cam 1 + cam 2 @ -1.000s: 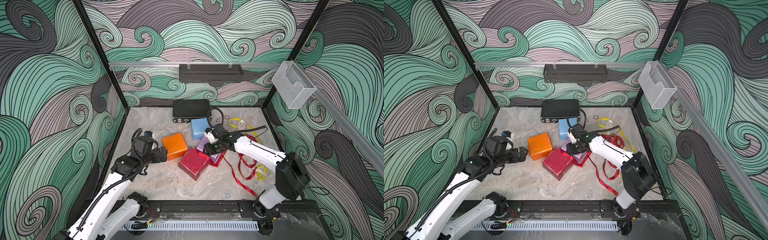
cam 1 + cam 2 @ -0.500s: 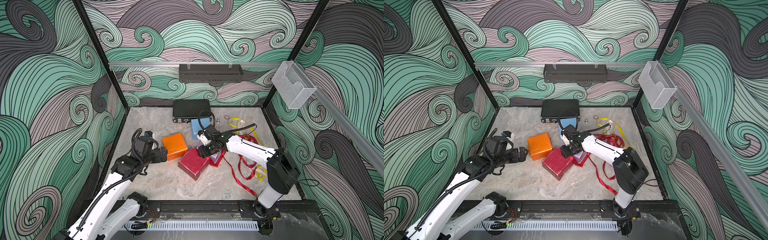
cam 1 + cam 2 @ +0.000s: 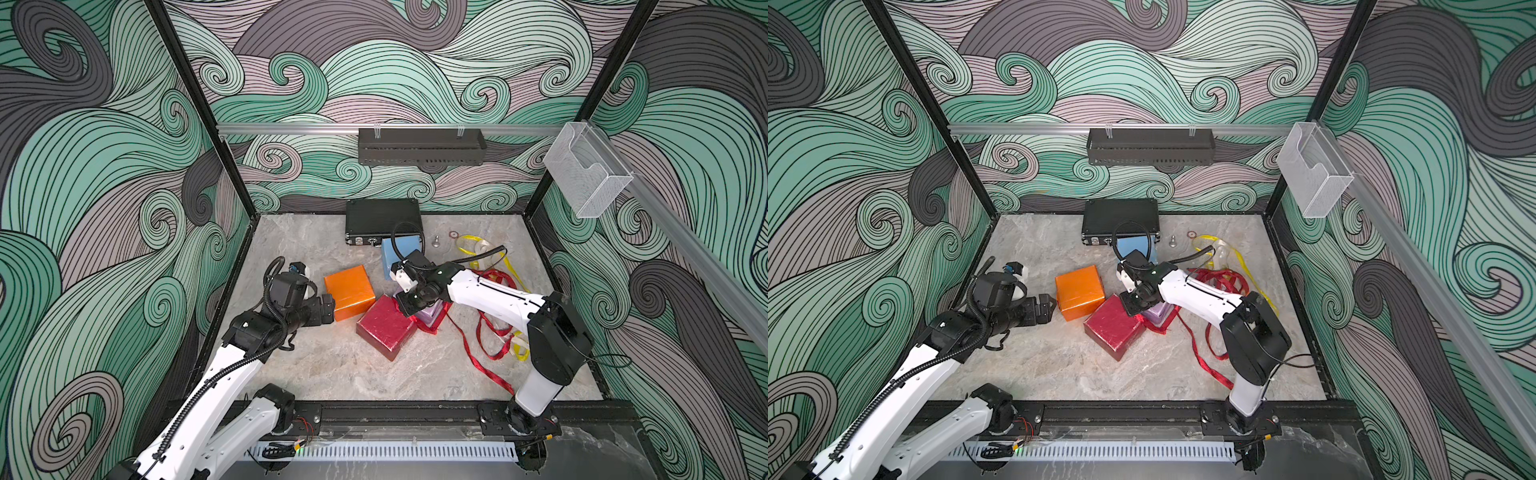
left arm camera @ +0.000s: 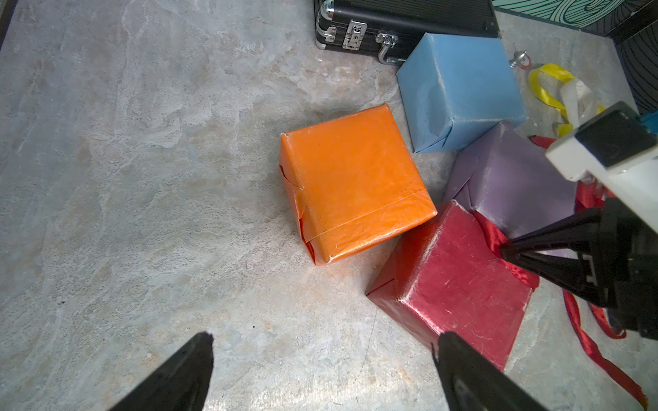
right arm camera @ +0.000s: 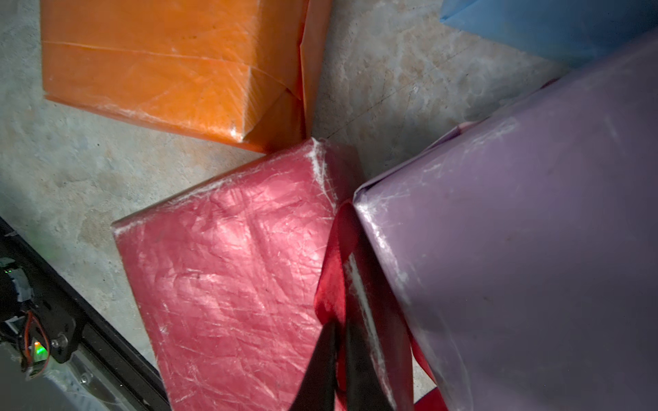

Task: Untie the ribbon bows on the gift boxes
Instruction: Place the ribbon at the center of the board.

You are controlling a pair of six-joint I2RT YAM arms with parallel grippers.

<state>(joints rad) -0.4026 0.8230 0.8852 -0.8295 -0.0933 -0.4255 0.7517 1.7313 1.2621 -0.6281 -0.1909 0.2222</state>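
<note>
**A:** The right gripper (image 5: 340, 332) has its fingers pinched shut on a band of red ribbon (image 5: 334, 270). It sits down in the gap between the glossy red box (image 5: 231, 277) and the lilac box (image 5: 516, 231).

**B:** Is there a knot ahead of those fingertips?

**A:** I can't tell, and no bow shows. The band runs from the tips along the lilac box's edge and lies loose beside that box.

**B:** Still, a pull may drag the box along, since nothing pins it down.

**A:** Agreed. The left gripper (image 4: 322, 341) hangs wide open and holds nothing. The orange box (image 4: 352, 185) is just ahead of its fingers.

**B:** The satin is slick too, so such a thin pinch could slip off.

**A:** A sliding lilac box would also shove the light blue box (image 4: 459, 89), which touches it on the far side from the fingers.

**B:** Any snags?

**A:** Loose red tails (image 4: 584, 341) trail behind the right fingers, under that arm, and could catch. The yellow ribbon (image 4: 544, 85) and white ribbon (image 4: 573, 96) lie slack, well behind.
</note>
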